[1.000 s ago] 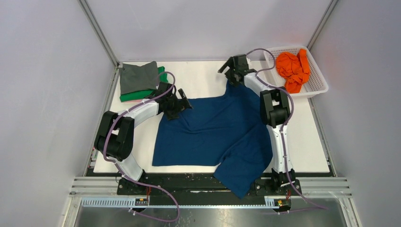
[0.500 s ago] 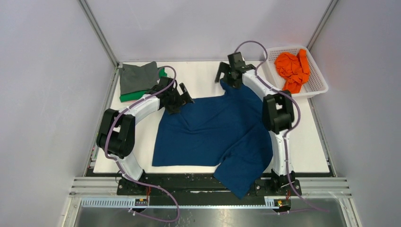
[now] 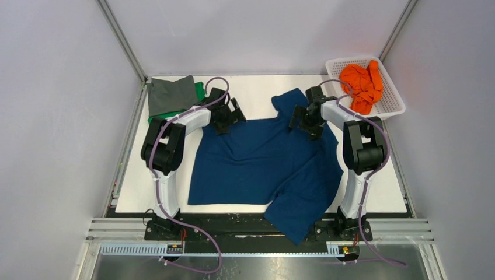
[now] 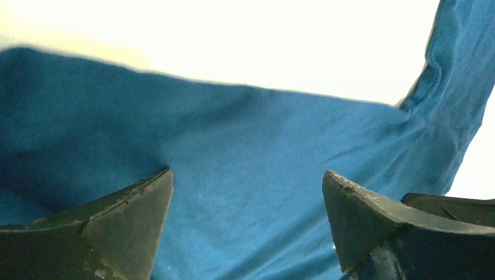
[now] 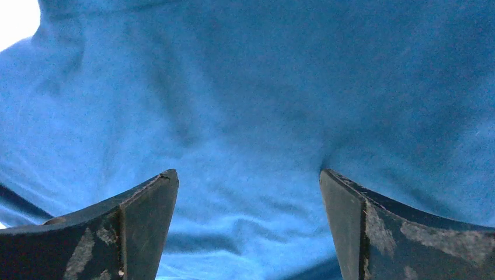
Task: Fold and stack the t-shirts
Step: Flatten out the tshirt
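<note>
We're looking down on the table [image 3: 251, 87], and the white mesh basket [image 3: 392, 96] sits at its far right corner. Inside it lies one crumpled orange t-shirt [image 3: 361, 84], bunched up against the far side, with part of it rising above the rim.

Over at the far left corner, a grey t-shirt [image 3: 169, 96] lies folded on top of a green t-shirt [image 3: 157, 119], which peeks out along the near edge and the right side.

In the middle of the table we have the dark blue t-shirt [image 3: 262, 169], spread out but rumpled. One part hangs over the near edge by the right arm's base, and a sleeve points toward the far side.

Both arms reach over its far edge. From the left wrist we see the left fingers [image 4: 117, 221] spread wide apart, with nothing between them and blue cloth [image 4: 262, 175] just below. The bright table surface shows beyond the hem.

The right fingers [image 5: 134, 221] are also wide apart and empty, hovering close over wrinkled blue fabric [image 5: 251, 105] that fills nearly the whole view.
</note>
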`<state>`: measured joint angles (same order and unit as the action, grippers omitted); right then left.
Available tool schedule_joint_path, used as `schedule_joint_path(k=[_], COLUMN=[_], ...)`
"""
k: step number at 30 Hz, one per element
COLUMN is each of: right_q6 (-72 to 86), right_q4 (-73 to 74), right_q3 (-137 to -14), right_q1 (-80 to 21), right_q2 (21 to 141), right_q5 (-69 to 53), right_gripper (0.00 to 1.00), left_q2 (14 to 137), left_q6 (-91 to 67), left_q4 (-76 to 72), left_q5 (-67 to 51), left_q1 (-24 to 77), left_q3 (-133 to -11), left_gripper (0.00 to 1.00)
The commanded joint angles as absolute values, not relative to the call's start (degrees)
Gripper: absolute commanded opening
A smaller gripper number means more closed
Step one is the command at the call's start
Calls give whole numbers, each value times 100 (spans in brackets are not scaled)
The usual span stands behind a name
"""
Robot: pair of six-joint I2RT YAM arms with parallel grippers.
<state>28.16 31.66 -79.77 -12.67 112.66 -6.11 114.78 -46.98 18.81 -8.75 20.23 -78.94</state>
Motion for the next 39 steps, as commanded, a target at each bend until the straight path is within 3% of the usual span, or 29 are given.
schedule_joint_path(k=[1, 11, 17, 20, 22, 24, 28, 33, 39], right_q6=[2842, 3043, 3081, 2752, 2471, 2151, 1745, 2513, 2993], right_q4=[3348, 3826, 3996, 4803, 5165, 5106, 3678, 1458, 1929], right_q3=[-8683, -10810, -12348, -13565, -13716, -13115, -10608, -7081, -5742], right_q1=[-1015, -721, -633, -640, -646, -680, -731, -428, -586], right_q2=[11748, 13190, 14019, 14220, 13846, 13046, 10835, 8659, 7364], right_q5=[-951, -1413, -1609, -1616, -1369, -860, -108, -714, -397], right_gripper=[100, 99, 99, 100, 99, 100, 100, 99, 99], left_q2=[11962, 13569, 14768, 14668, 14015, 13118, 10954, 8600, 6888], left_q6=[-4733, -4879, -4785, -4678, -4406, -4057, -3427, -3752, -4651], left_q4=[2144, 3205, 3535, 3392, 3335, 3272, 3027, 2871, 4011], left_q5=[-597, -715, -1329, -1300, -1090, -700, 540, 759, 1536], left_q1=[2007, 1645, 1519, 1527, 1573, 1655, 1934, 1983, 1950], left_q3=[-8609, -11071, -13481, -13630, -13165, -12454, -10499, -7765, -5404], left_gripper=[99, 99, 99, 99, 99, 99, 99, 99, 99])
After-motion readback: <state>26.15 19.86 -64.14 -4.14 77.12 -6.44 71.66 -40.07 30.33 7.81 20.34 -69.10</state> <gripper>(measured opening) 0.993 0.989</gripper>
